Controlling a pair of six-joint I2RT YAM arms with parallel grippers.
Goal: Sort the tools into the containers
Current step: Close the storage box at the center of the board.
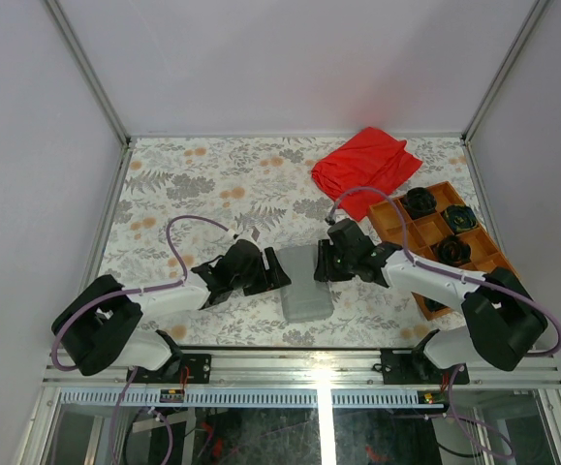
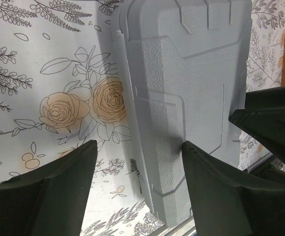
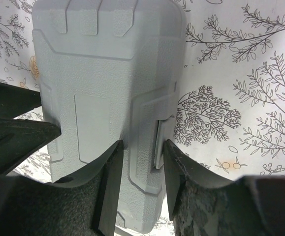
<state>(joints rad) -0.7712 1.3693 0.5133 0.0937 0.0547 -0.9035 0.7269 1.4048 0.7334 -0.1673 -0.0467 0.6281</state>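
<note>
The containers lie folded together as one closed grey case (image 1: 306, 281) mid-table, lid side up, also in the left wrist view (image 2: 191, 88) and the right wrist view (image 3: 103, 88). My left gripper (image 1: 272, 271) (image 2: 138, 145) is open astride the case's left edge, one finger over the lid, the other over the cloth. On the opposite side, my right gripper (image 1: 321, 263) (image 3: 142, 144) pinches the raised right edge, with one finger against the small latch tab (image 3: 158, 147). The tools are out of view.
An orange-brown divided tray (image 1: 396, 201) with black round parts (image 1: 419, 201) lies at the right. A crumpled red cloth (image 1: 367, 160) lies behind it. A flowered tablecloth (image 1: 202, 184) covers the table. Both grippers sit close together over the case.
</note>
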